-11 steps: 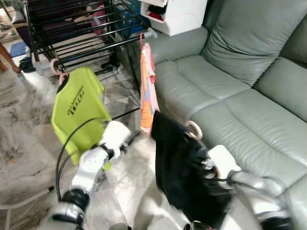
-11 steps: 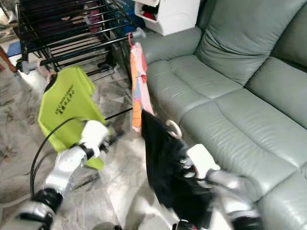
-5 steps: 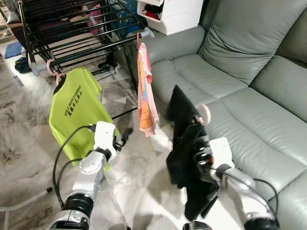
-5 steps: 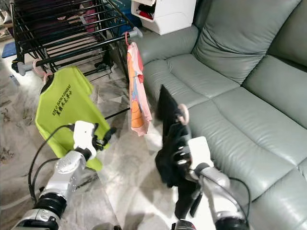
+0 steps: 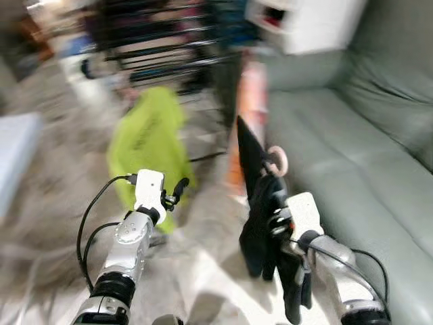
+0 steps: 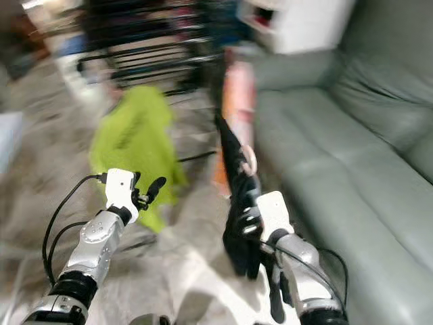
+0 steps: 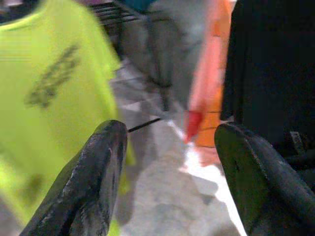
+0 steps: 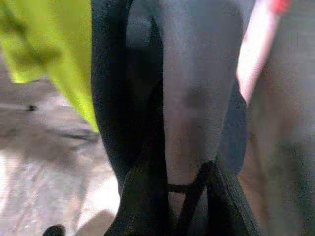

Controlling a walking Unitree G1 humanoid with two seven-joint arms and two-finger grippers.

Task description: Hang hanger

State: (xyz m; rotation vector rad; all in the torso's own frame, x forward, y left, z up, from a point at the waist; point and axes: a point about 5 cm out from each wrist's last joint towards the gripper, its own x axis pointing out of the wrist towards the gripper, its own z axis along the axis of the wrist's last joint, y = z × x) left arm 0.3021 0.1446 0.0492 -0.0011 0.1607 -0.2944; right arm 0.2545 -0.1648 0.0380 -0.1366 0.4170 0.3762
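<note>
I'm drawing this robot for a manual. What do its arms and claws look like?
Both arms are silver metal with dark bands at the joints and a white block at each wrist. Thin black cables loop along both. The left claw has two long black fingers, rounded and slightly scuffed. The right claw is black too.

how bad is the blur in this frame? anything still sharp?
Both eye views: heavy motion smear on the drying rack, green shirt and sofa; the arms, left gripper and black garment stay fairly crisp. Left wrist view: fingers sharp, background soft. Right wrist view: dim, black cloth close up and blurred.
</note>
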